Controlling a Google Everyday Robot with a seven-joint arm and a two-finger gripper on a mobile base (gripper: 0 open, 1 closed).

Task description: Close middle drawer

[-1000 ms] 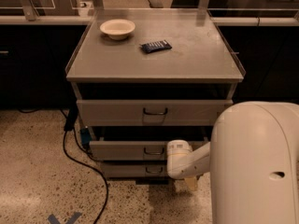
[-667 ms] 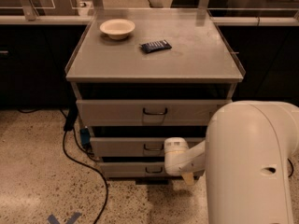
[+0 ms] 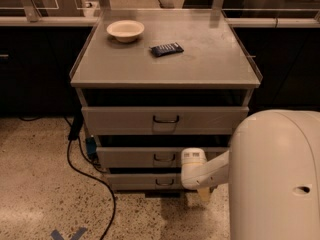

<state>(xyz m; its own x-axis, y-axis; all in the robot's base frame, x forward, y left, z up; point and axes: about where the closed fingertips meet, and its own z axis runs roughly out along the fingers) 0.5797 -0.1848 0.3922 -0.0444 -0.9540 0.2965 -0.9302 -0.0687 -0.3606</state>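
Note:
The grey cabinet [image 3: 165, 64] has three drawers. The middle drawer [image 3: 135, 157] is the shallow second one, with a small dark handle [image 3: 164, 158]; it stands pulled out a little, with a dark gap above it. The taller top drawer [image 3: 165, 120] and the lowest drawer [image 3: 145, 181] are also in view. My gripper [image 3: 193, 160] is on the end of the white arm, right in front of the middle drawer's front panel, just right of the handle. My white arm body [image 3: 275, 179] hides the drawers' right ends.
A cream bowl [image 3: 125, 30] and a dark packet [image 3: 167, 49] lie on the cabinet top. A black cable [image 3: 90, 174] runs over the speckled floor at the left. Dark counters stand behind and to both sides.
My arm and gripper have barely moved along the middle drawer's front. The drawer looks about the same.

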